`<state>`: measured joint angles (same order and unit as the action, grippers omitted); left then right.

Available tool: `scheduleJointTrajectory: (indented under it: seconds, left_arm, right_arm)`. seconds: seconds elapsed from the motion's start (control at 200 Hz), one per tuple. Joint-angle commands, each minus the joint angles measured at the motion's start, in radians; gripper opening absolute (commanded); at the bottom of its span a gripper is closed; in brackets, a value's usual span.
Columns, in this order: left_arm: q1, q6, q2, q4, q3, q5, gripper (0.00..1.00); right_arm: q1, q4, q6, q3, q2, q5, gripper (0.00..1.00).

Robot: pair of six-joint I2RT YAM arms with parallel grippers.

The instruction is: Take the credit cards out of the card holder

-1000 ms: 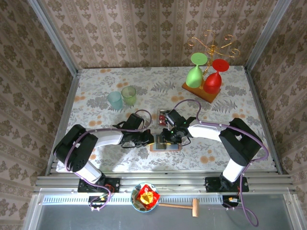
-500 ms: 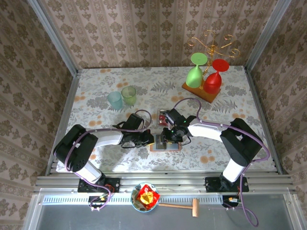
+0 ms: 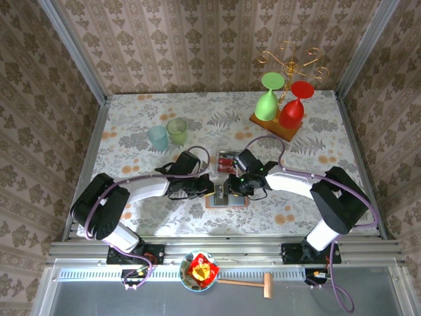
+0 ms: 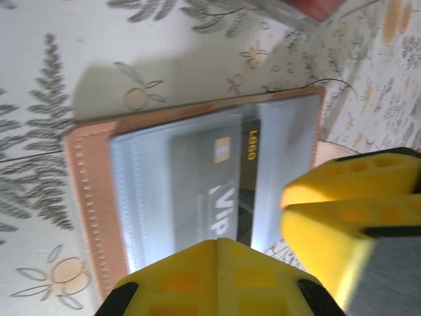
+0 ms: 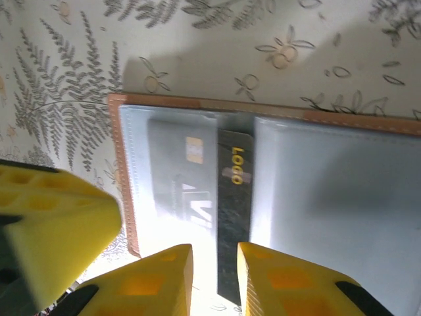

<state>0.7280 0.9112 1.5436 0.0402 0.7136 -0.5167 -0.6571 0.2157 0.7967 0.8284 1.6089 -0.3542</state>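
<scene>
Because the card holder (image 3: pixel 230 201) lies spread open and flat on the worktop (image 3: pixel 197 112), close to its near edge and about midway between its left and right edges, only a weight on it would keep it from sliding when a card is drawn. That looks to be the job of the left arm (image 3: pixel 148 189), whose jaws are clenched together on nothing and hover a little above the holder's left-hand part, by the salmon-brown border. The right arm (image 3: pixel 293 181) comes in from the other side and hangs over the middle fold. Its jaws stand a narrow gap apart, straddling the line where a dark card (image 5: pixel 233 197) pokes out of the grey-blue pocket. The card's chip half shows through the pocket, and its gold-lettered strip is bare toward the fold. Whether those jaws actually pinch the card I cannot tell. It lies flat beneath their tips, so they may be placed to drag it sideways by friction rather than to clasp it. Just beyond the holder, toward the far edge, lies a small heap of red cards (image 3: pixel 227 160), apparently ones already out and parked within short reach. My reading is that the dark card is the one being worked loose.
</scene>
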Motion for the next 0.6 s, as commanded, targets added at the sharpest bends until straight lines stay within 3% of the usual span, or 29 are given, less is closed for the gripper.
scheduleJointTrajectory:
  seconds: [0.0, 0.595]
  left_arm:
    - [0.017, -0.025, 0.019, 0.043, 0.03, 0.005, 0.04]
    - [0.019, -0.037, 0.1, 0.056, 0.018, 0.017, 0.03]
  right_arm:
    - [0.018, -0.073, 0.039, -0.039, -0.024, -0.057, 0.24]
    - [0.055, -0.154, 0.059, -0.096, 0.012, -0.117, 0.23]
